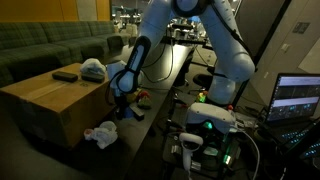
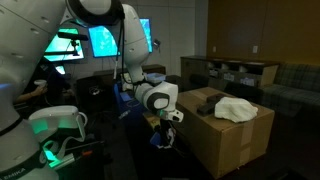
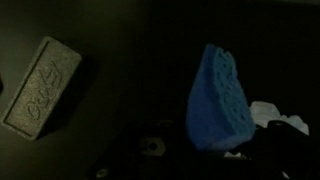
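The end effector [image 2: 167, 128] hangs low just beside the cardboard box [image 1: 45, 100], its jaws together and, as far as the dim frames show, clamped on a blue sponge [image 3: 218, 95] that dangles above the dark surface below. A grey block [image 3: 40, 85] lies well off to one side and a white cloth [image 1: 100, 133] near the sponge. The soft sponge could squeeze out of so narrow a pinch, or snag on the box wall or the cloth during a sideways move.

White arm [image 1: 215, 60], blue sponge [image 1: 128, 113] beside cardboard box [image 1: 50, 100], laptop [image 1: 297, 100]
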Controlling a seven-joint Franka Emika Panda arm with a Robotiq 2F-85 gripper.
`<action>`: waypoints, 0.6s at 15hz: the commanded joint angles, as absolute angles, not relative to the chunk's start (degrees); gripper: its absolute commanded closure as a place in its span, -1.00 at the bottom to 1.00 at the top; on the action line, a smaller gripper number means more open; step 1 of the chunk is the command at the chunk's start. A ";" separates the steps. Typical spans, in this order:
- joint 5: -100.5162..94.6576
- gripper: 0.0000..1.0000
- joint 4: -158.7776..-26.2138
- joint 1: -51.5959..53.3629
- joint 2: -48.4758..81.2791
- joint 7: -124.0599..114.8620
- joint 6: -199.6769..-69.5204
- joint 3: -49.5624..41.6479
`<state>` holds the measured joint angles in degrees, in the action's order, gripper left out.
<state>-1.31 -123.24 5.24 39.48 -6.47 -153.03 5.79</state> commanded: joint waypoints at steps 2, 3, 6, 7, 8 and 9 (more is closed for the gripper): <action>1.11 0.84 -116.06 2.86 46.01 -2.60 -153.27 6.05; 1.01 0.84 -114.48 3.06 47.40 -3.27 -153.19 5.47; 1.02 0.84 -110.44 3.63 50.75 -5.05 -152.94 4.21; 1.06 0.84 -109.31 3.67 51.55 -5.38 -152.73 3.92; 1.04 0.84 -108.30 3.69 52.43 -5.65 -152.77 3.59; 1.17 0.84 -107.27 3.71 53.22 -6.22 -152.70 3.21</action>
